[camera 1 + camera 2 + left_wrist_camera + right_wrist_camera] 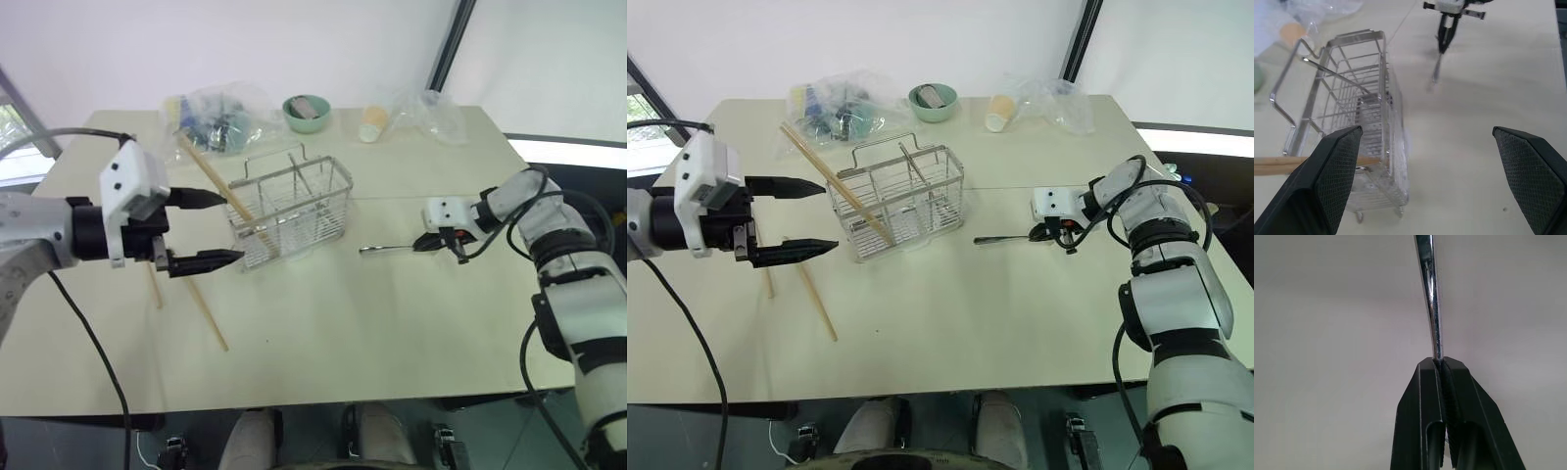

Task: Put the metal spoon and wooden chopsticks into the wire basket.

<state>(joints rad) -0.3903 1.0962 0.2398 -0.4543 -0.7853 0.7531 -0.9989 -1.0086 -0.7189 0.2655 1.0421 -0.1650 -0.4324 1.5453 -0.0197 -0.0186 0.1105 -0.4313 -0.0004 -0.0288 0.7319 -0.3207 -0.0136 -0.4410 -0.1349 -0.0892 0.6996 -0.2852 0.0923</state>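
The wire basket point(291, 211) stands at mid-table. Two wooden chopsticks lean slanted in its left end, the tops sticking out toward the far left. Two more chopsticks point(208, 315) point(154, 286) lie on the table left of the basket, partly hidden by my left arm. My left gripper point(233, 227) hovers open just left of the basket with nothing between its fingers. To the right of the basket, my right gripper point(1441, 363) is shut on the metal spoon point(390, 249) near its bowl. The spoon lies level and low over the table, its handle end toward the basket.
Along the far edge sit a small green bowl point(307, 113), a clear bag of items point(220, 116), a paper cup point(372, 124) and another clear bag point(431, 116). Bare tabletop point(333, 323) stretches in front of the basket to the near edge.
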